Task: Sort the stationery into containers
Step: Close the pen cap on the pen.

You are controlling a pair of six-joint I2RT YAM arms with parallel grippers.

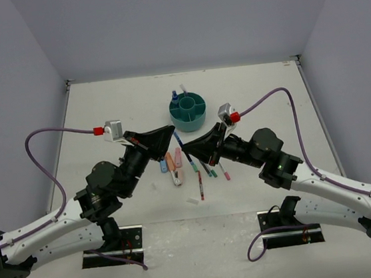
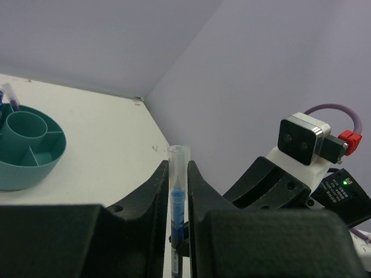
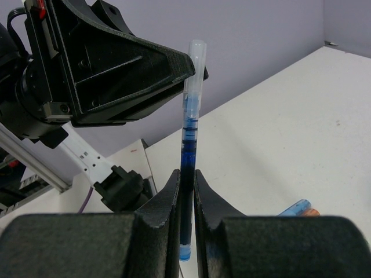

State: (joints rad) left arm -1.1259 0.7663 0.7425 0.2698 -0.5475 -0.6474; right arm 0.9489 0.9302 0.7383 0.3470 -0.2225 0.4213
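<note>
I read the right gripper [image 3: 185,178] as closed on a blue pen [image 3: 189,133]. The pen stands nearly upright between the fingers, clear cap uppermost. The left gripper [image 3: 174,63] meets the pen's upper section from the left. On the white table [image 3: 278,133], lower right, blue and orange marker ends [image 3: 302,207] lie side by side.
</note>
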